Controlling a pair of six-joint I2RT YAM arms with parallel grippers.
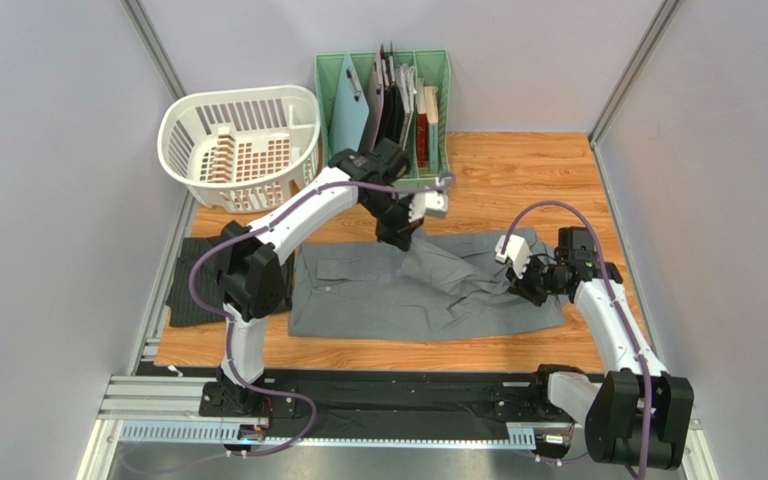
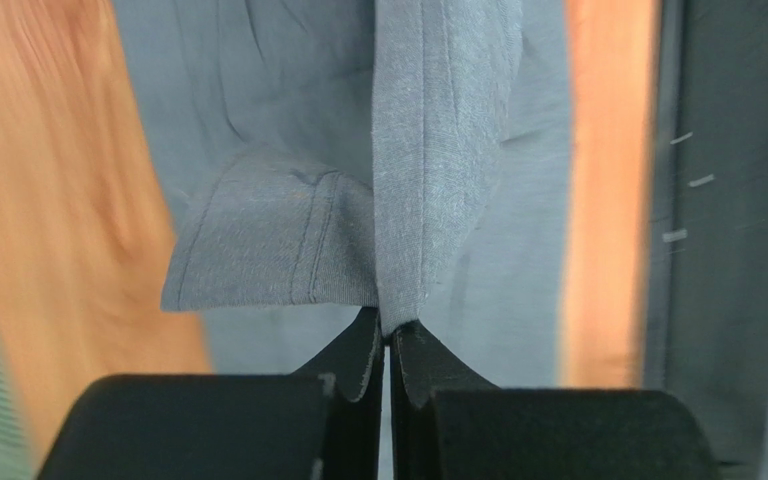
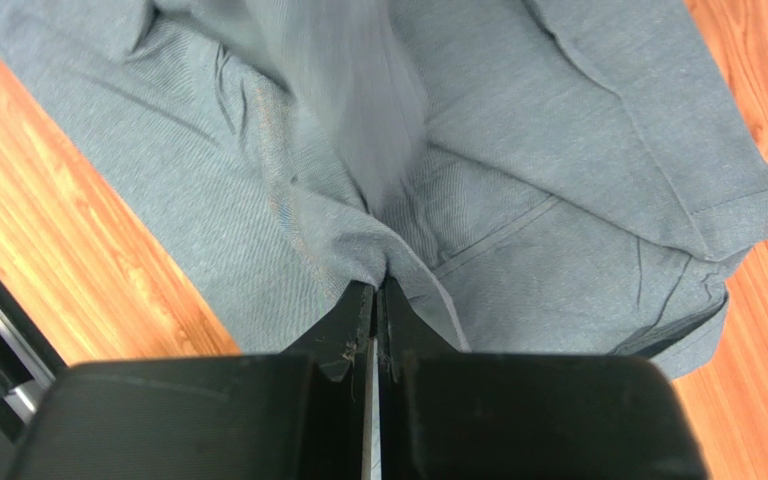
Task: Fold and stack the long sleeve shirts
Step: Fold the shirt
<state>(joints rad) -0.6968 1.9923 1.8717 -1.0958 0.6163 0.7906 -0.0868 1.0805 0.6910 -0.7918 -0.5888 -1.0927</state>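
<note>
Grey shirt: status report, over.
Left gripper shut on grey shirt, fabric tented up. Right gripper shut on it near right end. Dark shirt flat at far left, left arm partly blocking view.

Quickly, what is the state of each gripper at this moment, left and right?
Left gripper: closed, pinching a raised fold of the plain medium grey cloth shirt.
Right gripper: closed, pinching the same shirt's fabric.

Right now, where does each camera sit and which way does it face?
Top external: above and behind the bases, looking down at the table; left arm and right arm show.
Left wrist: faces along the shut left gripper pinching the grey shirt.
Right wrist: looks down past the shut right gripper pinching that shirt.
Shared: all see the grey shirt.
</note>
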